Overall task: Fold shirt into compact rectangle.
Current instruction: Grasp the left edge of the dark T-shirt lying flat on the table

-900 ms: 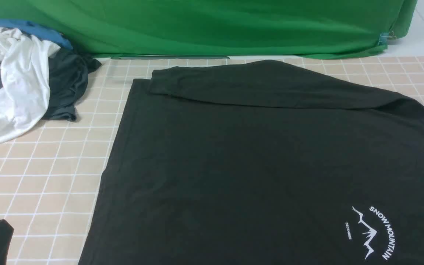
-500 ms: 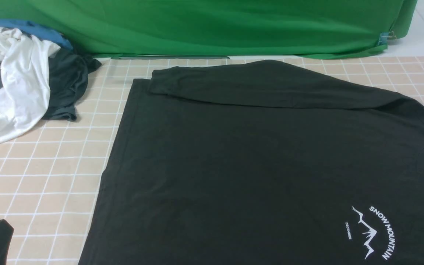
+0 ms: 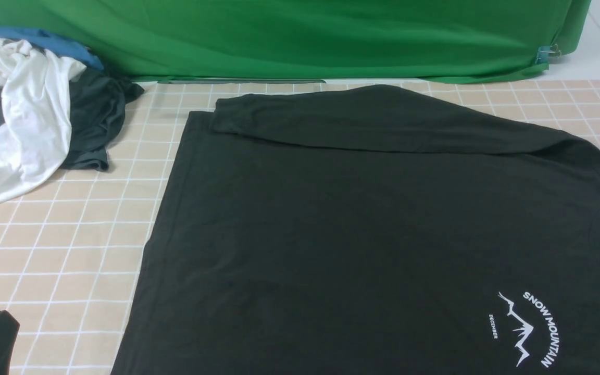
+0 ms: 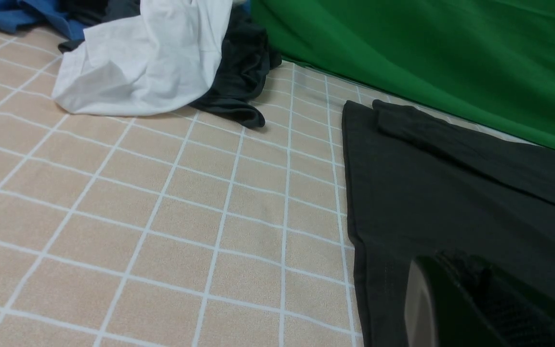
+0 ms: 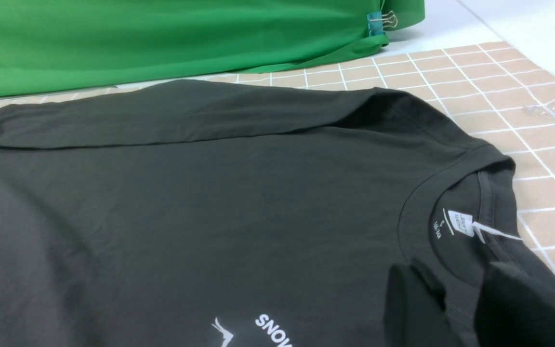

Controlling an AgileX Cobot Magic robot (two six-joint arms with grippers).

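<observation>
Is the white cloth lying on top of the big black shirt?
No, the white cloth sits crumpled in a pile apart from the black shirt, with bare checked tablecloth between them.

Bunched clothes (image 3: 24, 114) lie on checked tablecloth (image 3: 71, 250) beside green backdrop (image 3: 305, 36).

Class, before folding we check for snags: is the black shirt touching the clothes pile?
Apart. The front view shows bare table between the shirt and the pile; the left wrist view shows the same gap.
</observation>
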